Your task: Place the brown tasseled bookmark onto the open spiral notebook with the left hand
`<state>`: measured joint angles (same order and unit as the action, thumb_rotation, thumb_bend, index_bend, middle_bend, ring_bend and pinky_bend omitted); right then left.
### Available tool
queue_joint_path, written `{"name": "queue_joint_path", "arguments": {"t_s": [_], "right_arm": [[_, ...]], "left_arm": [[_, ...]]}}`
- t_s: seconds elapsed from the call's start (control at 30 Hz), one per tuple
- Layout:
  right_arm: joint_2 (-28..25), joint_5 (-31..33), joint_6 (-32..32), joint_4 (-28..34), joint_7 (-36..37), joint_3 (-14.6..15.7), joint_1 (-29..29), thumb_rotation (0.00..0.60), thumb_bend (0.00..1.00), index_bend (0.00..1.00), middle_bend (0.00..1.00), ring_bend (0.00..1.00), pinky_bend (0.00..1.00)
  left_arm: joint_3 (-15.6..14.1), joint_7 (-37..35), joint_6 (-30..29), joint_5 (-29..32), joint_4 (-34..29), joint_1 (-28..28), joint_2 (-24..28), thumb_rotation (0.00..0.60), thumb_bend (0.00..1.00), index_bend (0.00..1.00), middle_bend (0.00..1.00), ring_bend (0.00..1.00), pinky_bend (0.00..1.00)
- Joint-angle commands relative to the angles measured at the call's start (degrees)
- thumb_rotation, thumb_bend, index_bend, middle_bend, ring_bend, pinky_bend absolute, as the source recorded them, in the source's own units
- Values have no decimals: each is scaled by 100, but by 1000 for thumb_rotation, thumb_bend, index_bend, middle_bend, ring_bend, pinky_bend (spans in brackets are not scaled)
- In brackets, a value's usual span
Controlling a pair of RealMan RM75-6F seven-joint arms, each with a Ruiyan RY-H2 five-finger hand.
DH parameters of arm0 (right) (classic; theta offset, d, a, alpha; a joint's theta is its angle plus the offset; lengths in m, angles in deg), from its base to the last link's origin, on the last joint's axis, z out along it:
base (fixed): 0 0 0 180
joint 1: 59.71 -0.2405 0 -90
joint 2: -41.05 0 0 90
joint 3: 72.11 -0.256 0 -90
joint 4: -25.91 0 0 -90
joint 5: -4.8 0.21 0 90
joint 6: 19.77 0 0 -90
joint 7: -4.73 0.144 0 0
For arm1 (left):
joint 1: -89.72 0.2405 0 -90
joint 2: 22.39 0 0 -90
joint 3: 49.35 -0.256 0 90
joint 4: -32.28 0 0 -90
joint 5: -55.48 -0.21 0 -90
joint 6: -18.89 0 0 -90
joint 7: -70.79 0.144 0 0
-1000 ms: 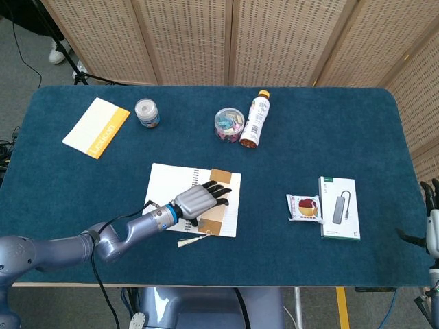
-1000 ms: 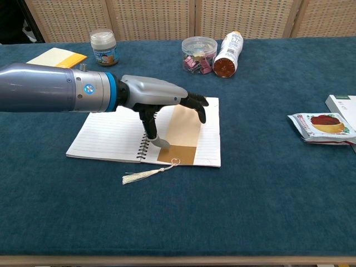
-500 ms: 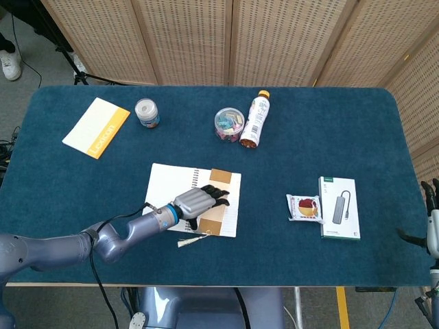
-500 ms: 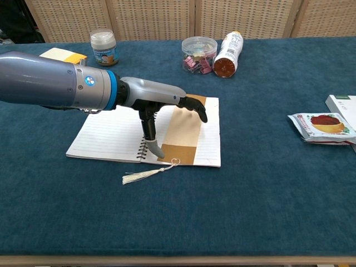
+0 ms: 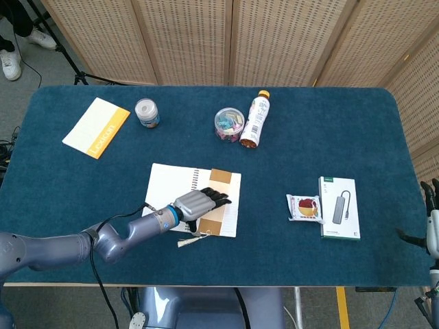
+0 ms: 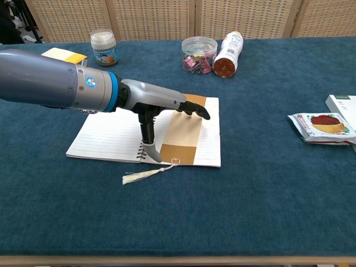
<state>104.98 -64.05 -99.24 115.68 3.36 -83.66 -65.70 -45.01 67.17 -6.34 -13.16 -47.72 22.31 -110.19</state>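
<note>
Bookmark (image 6: 181, 135), a flat brown strip in two tones, lies lengthwise on the right-hand page of the open spiral notebook (image 6: 111, 136), directly under the outstretched fingers (image 6: 194, 108) of the left hand (image 6: 158, 103), with its darker end nearest the page's front edge. Its cream tassel (image 6: 143, 174) trails off the paper onto the bench (image 6: 222, 211), down and to the left of the thumb, which points straight down beside the wire spiral. The fingers are spread flat and apart above the strip and grip nothing; whether the thumb tip actually touches the paper is hard to say from either view. That posture reads as a release: the card seems to have been laid flat so the lined page carries its whole length, leaving only the soft, stringy tassel hanging free. The notebook is thin ruled white paper, the bookmark looks like stiff matte card, and the bench is covered in a napped blue cloth. Beyond the fingertips stand a clear tub of clips (image 6: 198, 54) and a bottle (image 6: 228, 54) lying on its side; well to the right of them lie a snack packet (image 6: 322, 127) and a boxed adapter (image 5: 339, 207). The right hand (image 5: 431, 226) shows only at the frame edge, too little to judge its fingers.
</note>
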Motion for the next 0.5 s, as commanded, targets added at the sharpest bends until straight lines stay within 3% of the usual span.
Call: {"name": "queue_joint_path", "arguments": {"t_s": [0.03, 0.5], "right_arm": [[-2, 6, -5, -2, 1, -4, 2, 600, 0, 0, 0, 0, 0], [-32, -7, -5, 22, 53, -5, 10, 600, 0, 0, 0, 0, 0]], "left_arm": [[-46, 151, 46, 102, 3, -50, -36, 600, 0, 37, 0, 0, 0], [-193, 652, 47, 1027, -122, -194, -10, 600, 0, 37, 0, 0, 0]]}}
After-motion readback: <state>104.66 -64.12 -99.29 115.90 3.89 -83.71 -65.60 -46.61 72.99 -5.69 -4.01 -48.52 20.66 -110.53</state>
